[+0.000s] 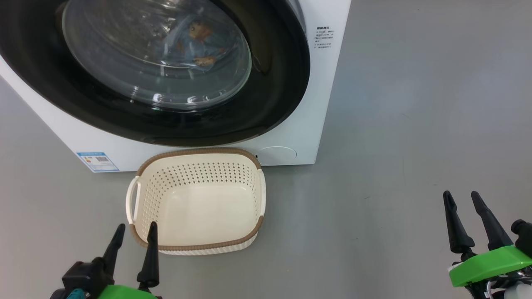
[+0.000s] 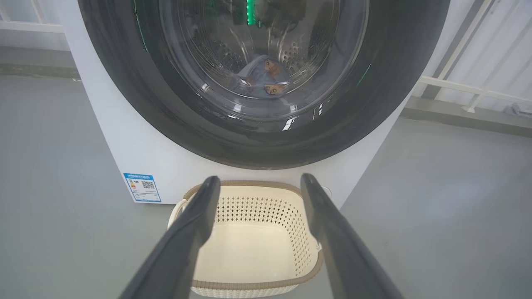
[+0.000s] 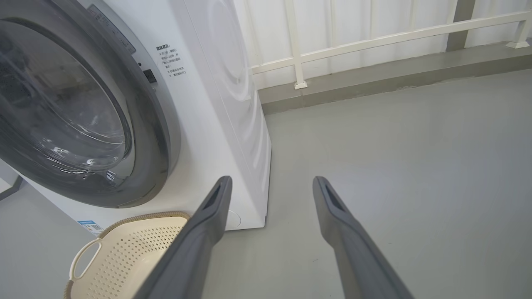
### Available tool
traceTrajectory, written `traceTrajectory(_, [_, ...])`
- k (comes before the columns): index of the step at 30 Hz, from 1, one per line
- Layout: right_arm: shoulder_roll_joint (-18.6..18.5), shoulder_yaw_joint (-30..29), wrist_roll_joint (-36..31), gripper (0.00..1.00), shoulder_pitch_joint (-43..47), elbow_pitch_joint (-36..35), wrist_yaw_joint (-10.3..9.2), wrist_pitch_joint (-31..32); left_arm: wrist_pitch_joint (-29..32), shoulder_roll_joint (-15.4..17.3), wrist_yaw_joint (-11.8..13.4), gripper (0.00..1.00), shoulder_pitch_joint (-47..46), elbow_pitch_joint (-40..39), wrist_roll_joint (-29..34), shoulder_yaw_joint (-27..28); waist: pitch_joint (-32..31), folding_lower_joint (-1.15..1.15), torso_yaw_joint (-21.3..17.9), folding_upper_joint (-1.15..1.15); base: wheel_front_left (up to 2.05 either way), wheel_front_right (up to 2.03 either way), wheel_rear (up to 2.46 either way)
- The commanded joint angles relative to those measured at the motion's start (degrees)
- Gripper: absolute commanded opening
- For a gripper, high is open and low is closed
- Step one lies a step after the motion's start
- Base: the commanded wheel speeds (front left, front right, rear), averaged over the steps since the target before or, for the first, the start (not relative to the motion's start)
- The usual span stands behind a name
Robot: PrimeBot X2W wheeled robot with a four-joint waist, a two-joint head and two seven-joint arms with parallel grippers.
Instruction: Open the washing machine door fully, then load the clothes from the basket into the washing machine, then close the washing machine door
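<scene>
Hovering well above the grey floor [image 1: 395, 145], the left gripper [image 1: 137, 226] holds its two dark fingers parted, grasping nothing. Seen from the head, one tip overlaps the near left corner of the basket [image 1: 199, 174] and the other is left of it. The right gripper [image 1: 460, 194], likewise spread and holding nothing, hangs well apart from the basket, off to its right. Directly ahead of the left gripper the basket stands on the floor, bare cream bottom showing, its far rim close to the washing machine [image 1: 328, 83]. Beyond and above it, the washing machine door [image 1: 274, 83] lies shut against the white front. Through its glass window the clothes [image 1: 195, 45] rest inside the perforated steel drum [image 2: 224, 52]. A blue energy label [image 1: 97, 161] marks the front's lower corner, left of the basket.
</scene>
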Motion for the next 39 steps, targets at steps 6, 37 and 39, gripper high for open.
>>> traceTrajectory(6, [-0.5, 0.4, -1.0, 1.0, 1.4, -1.1, 0.09, -0.3, -0.4, 1.0, -0.1, 1.0, 0.2, -1.7, 1.5, 2.3, -0.2, 0.0, 0.1, 0.0, 0.0, 0.0, 0.0])
traceTrajectory(37, [3.0, -1.5, 1.1, 0.0, 1.7, 2.7, 0.0, 0.5, 0.3, -0.9, 0.0, 0.0, 1.6, 1.8, -0.2, 0.0, -1.1, 0.02, 0.8, 0.0, 0.0, 0.0, 0.0])
traceTrajectory(39, [3.1, -1.5, 2.1, 0.0, 1.7, 2.5, 0.0, 0.8, 0.6, -0.8, 0.0, 0.0, 1.5, 1.7, -1.6, 0.1, -1.3, 0.07, 0.8, 0.0, 0.0, 0.0, 0.0])
